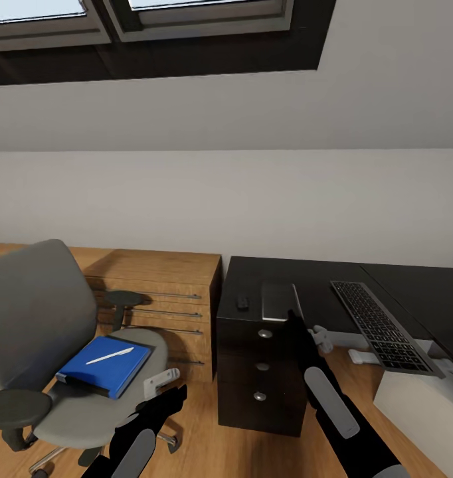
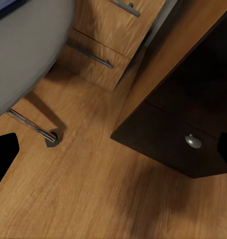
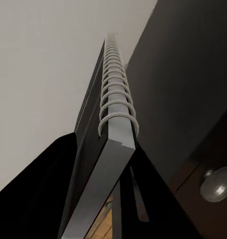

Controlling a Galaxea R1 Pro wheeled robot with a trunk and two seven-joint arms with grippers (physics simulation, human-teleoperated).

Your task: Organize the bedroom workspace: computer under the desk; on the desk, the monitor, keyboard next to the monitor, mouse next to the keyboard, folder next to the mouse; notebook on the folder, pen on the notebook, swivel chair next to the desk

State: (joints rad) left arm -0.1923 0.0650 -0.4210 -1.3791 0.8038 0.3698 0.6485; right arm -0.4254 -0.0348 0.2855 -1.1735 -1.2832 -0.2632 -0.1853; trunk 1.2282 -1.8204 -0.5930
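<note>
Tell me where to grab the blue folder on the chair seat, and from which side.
Take the folder by its near corner, which points across the swivel chair seat toward the left gripper. It lies flat, so a jaw can probably slide under that edge, coming in level from the front. The pen lies loose on top; keep the folder level.

computer: cut off by frame edge | swivel chair: base partly cropped

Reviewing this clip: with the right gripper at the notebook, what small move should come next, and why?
Probably keep the notebook lifted off the desk. The right gripper appears shut on its near edge, and the folder it belongs on lies on the swivel chair.
</note>
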